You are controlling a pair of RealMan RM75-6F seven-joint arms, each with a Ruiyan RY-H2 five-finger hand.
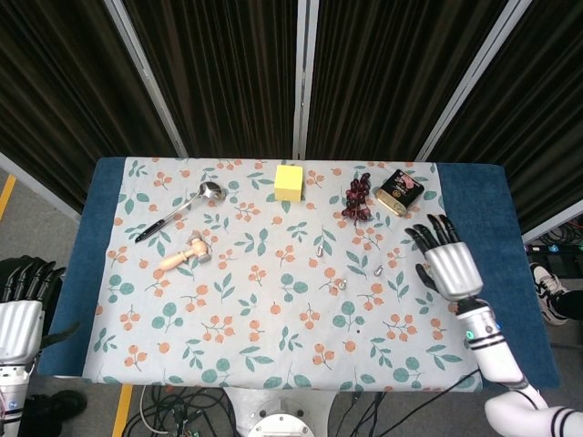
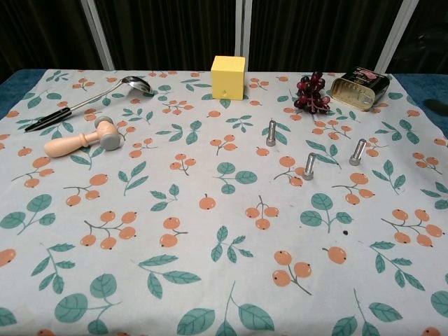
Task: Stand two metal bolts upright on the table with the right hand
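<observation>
Three grey metal bolts stand upright on the patterned cloth in the chest view: one (image 2: 271, 132) toward the back, one (image 2: 309, 166) in the middle, one (image 2: 358, 152) at the right. From the head view they show as small grey marks (image 1: 320, 248), (image 1: 343, 283), (image 1: 378, 269). My right hand (image 1: 446, 264) hovers over the table's right side, fingers spread, holding nothing, well to the right of the bolts. It is outside the chest view. My left hand (image 1: 20, 314) hangs beyond the table's left edge, fingers apart, empty.
A yellow cube (image 2: 228, 77) sits at the back centre, with dark grapes (image 2: 311, 92) and an open tin (image 2: 359, 87) to its right. A ladle (image 2: 84, 103) and a small wooden mallet (image 2: 82, 138) lie at the left. Blue table edge (image 1: 496, 228) borders the cloth.
</observation>
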